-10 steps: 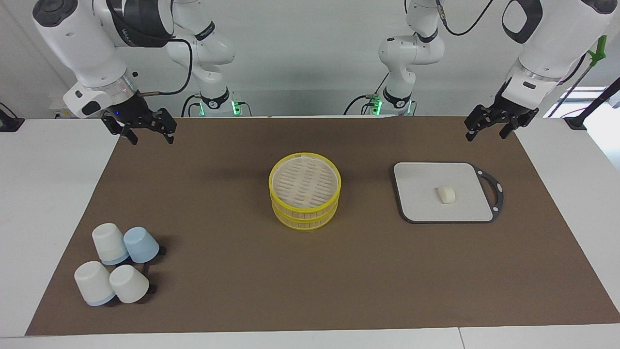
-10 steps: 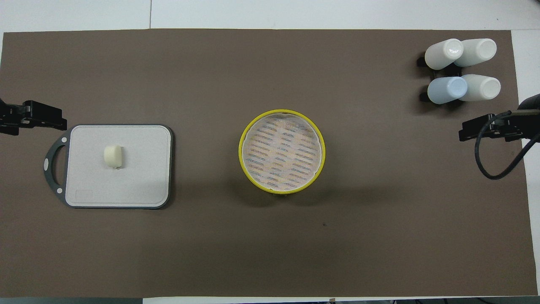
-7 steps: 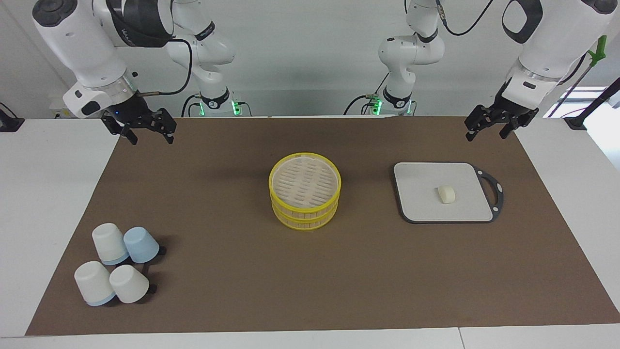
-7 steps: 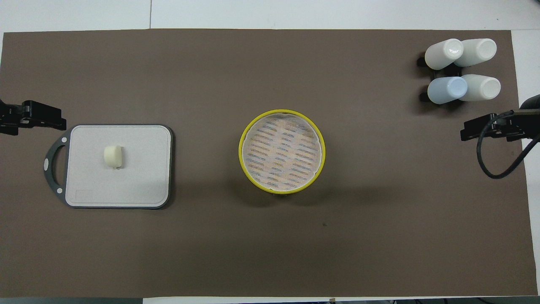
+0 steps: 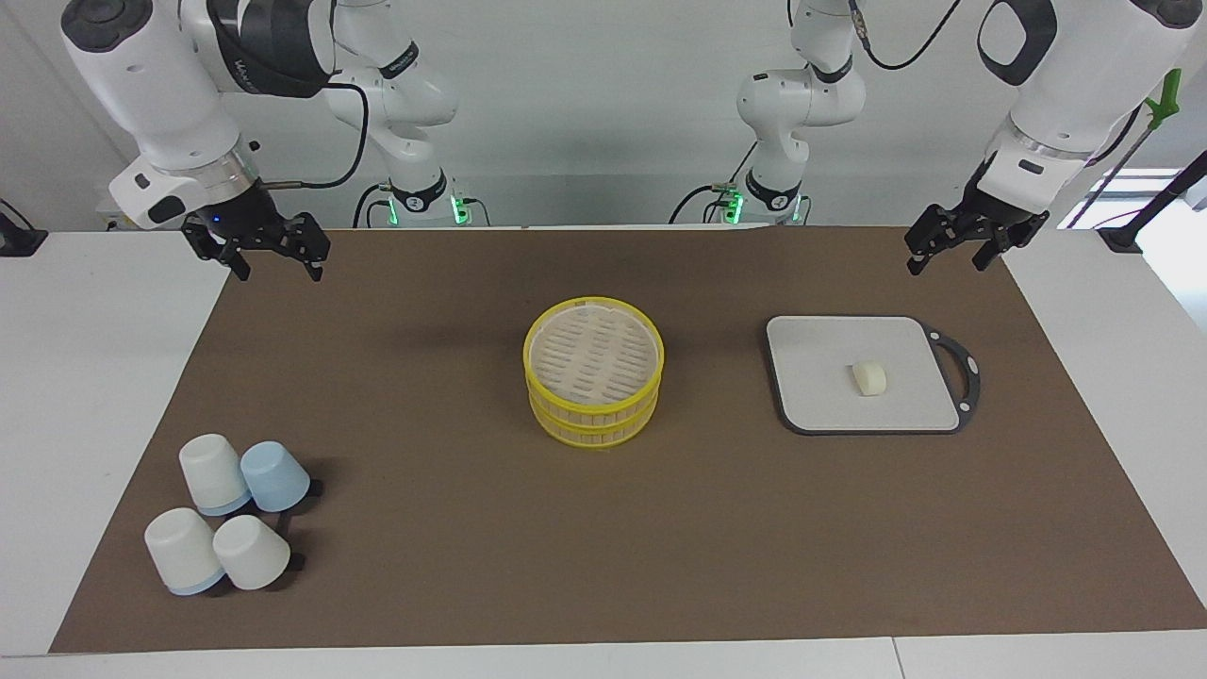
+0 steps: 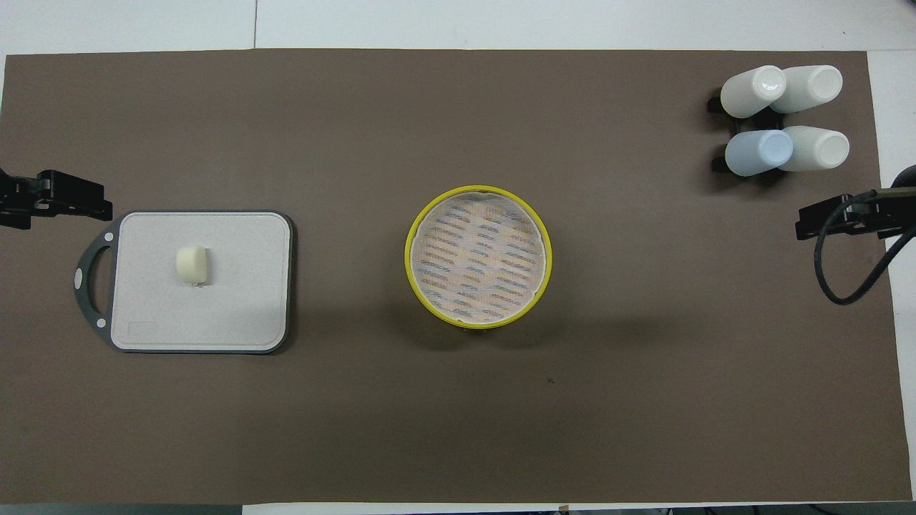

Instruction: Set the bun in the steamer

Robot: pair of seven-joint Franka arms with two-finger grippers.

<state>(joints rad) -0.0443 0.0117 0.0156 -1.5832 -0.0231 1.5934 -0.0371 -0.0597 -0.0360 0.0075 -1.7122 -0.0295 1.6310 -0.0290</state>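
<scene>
Since the small cream-white dough bun (image 5: 869,378) on the grey square board (image 5: 820,396) lies below my left gripper's (image 5: 948,253) spread, empty fingers, well apart from the equally open right gripper (image 5: 272,263), I'd send the left arm.

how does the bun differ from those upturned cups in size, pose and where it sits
The small cream-white oblong bun is much smaller than the four upturned plastic cups. The bun lies alone on the grey square board toward the left arm's end; the cups cluster on the brown mat toward the right arm's end, farther from the robots. The bun lies flat; the cups lean. One cup is pale blue. Three cups share the bun's whitish colour.
</scene>
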